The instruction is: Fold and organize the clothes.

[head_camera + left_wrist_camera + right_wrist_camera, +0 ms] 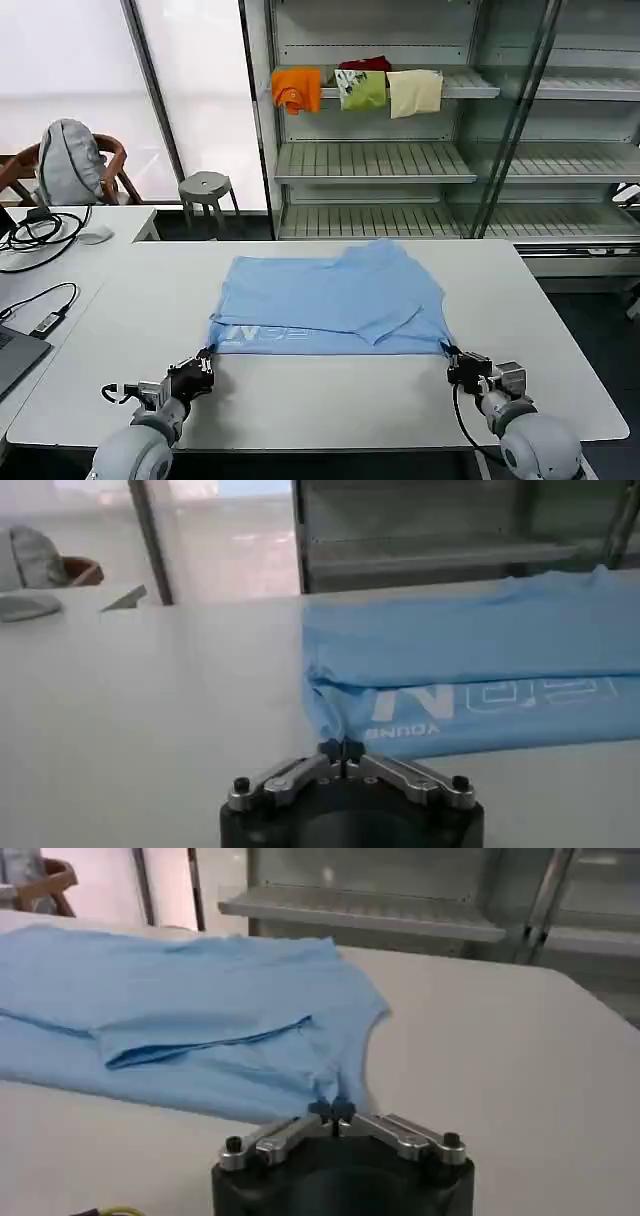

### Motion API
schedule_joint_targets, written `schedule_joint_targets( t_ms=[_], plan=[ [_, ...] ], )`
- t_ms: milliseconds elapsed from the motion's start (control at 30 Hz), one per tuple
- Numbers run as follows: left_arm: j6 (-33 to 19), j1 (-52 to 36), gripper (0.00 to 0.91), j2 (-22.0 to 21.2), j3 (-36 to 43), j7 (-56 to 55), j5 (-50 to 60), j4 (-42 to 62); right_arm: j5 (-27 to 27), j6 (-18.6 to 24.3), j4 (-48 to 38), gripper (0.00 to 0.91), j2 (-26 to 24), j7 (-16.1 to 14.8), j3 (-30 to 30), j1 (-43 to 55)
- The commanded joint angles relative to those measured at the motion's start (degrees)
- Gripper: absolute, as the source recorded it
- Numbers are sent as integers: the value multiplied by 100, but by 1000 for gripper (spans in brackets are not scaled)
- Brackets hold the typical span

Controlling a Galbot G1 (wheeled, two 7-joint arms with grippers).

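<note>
The light sky-blue T-shirt (330, 300) lies on the white table (330, 405), partly folded, with a strip of pale lettering along its near edge. My left gripper (205, 362) is at the shirt's near left corner and is shut on the fabric there. In the left wrist view the T-shirt (470, 650) runs down into the closed left gripper (340, 748). My right gripper (452, 358) is shut on the near right corner. In the right wrist view the T-shirt's neck end is pinched in the right gripper (332, 1110).
Behind the table a metal shelf rack (370, 160) holds orange (296, 88), green (362, 88) and cream (414, 92) draped garments. A stool (206, 188) and a chair with a grey bag (68, 160) stand at the back left. Cables (40, 232) lie on the left table.
</note>
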Motion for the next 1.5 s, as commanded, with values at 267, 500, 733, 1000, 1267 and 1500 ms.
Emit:
schedule_joint_targets(
  t_ms=[267, 500, 733, 1000, 1267, 1500],
  plan=[
    [-390, 2432, 20, -97, -609, 61, 422, -1434, -589, 309, 1483, 0, -6, -122, 778, -2290],
    [-628, 2883, 20, -94, -954, 104, 476, -1453, -707, 399, 1562, 0, 32, -161, 774, -2438],
    [-452, 3194, 907, -130, -864, 21, 878, -1703, -656, 338, 1506, 907, -18, -333, 764, -2390],
    [-220, 3380, 907, -142, -1210, 76, 949, -2499, -293, 238, 2128, 907, -28, -514, 1174, -2580],
    [-395, 1698, 907, 142, -1570, -463, 488, -2324, 143, 185, 2032, 907, -30, -128, 951, -1241],
    [-575, 717, 907, 362, -1410, -1, 110, -1660, -224, 10, 974, 907, 121, 225, -364, 793]
  ],
)
